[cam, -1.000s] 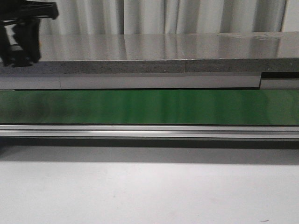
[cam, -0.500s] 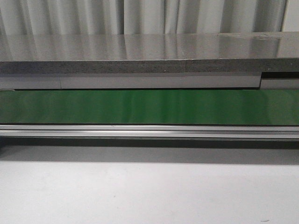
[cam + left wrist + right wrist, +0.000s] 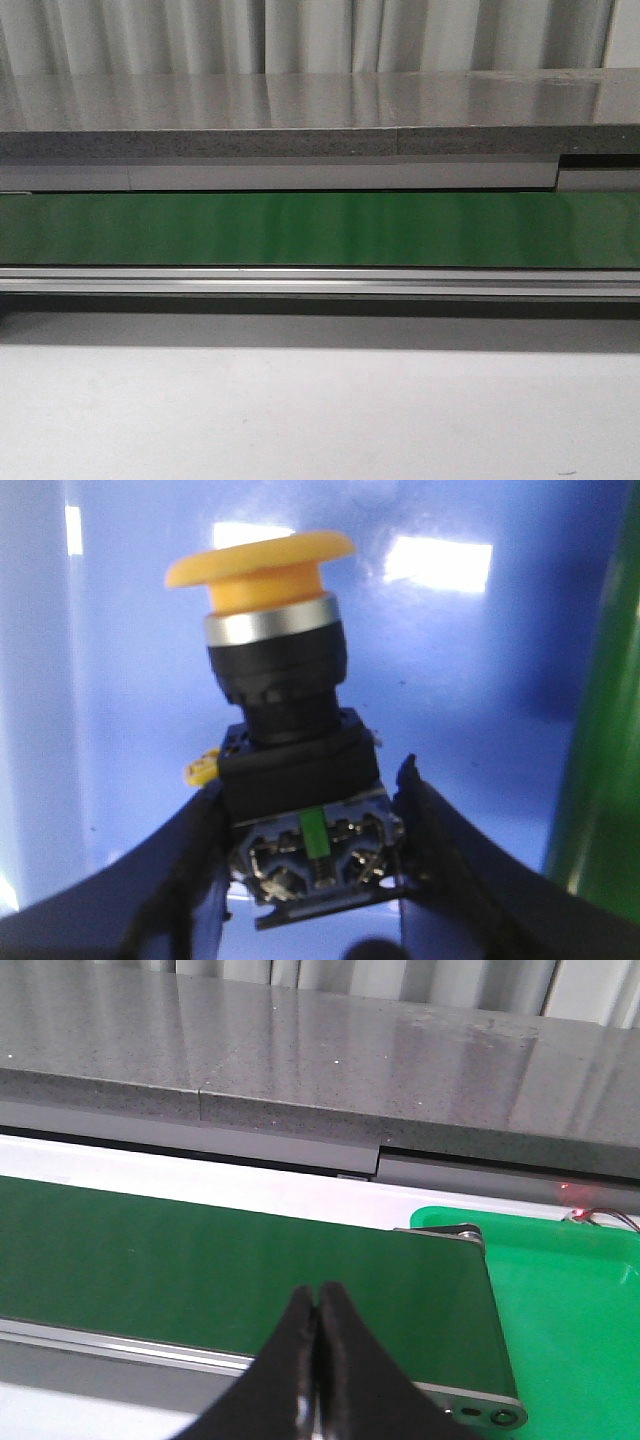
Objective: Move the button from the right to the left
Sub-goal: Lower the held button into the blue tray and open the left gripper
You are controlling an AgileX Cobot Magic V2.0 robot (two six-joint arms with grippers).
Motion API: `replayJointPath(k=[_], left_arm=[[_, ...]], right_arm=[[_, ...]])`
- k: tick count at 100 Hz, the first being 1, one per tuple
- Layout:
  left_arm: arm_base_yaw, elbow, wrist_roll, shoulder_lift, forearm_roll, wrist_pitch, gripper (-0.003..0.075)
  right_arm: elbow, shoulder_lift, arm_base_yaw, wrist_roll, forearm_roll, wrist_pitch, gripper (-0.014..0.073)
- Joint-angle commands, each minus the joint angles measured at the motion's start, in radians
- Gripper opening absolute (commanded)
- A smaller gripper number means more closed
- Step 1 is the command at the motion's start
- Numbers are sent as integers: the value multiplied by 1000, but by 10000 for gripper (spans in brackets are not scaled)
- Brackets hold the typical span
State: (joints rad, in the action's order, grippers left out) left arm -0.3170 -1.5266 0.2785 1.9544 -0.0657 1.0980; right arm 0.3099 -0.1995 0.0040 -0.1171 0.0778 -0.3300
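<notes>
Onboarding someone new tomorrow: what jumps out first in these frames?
The button, its yellow-orange head uppermost, gripped by its dark body in the left gripper against a blue surface. Next, the green conveyor belt running across the front view. The right gripper hangs shut and empty over its end, beside a green tray.

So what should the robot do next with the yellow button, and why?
Probably lower it a little and then open the left gripper. The button is clamped between the fingers, with a blue surface behind it that looks like a bin, though how close that is cannot be told. The right gripper is shut and holds nothing, above the green belt.
</notes>
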Motion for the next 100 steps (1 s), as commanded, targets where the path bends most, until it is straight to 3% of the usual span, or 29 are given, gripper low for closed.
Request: replayJointPath(k=[1, 48, 58, 71, 100], left_arm=[[-2, -27, 7, -37, -23, -38, 187], [-2, -27, 7, 21, -23, -59, 196], [-2, -27, 7, 21, -23, -66, 269], [-2, -27, 7, 21, -27, -72, 421], [-2, -27, 5, 13, -31, -86, 430]], right_arm=[[26, -9, -2, -1, 5, 87, -68], [26, -9, -2, -1, 5, 87, -68], [26, -9, -2, -1, 5, 87, -68], [26, -9, -2, -1, 5, 87, -68], [26, -9, -2, -1, 5, 87, -68]])
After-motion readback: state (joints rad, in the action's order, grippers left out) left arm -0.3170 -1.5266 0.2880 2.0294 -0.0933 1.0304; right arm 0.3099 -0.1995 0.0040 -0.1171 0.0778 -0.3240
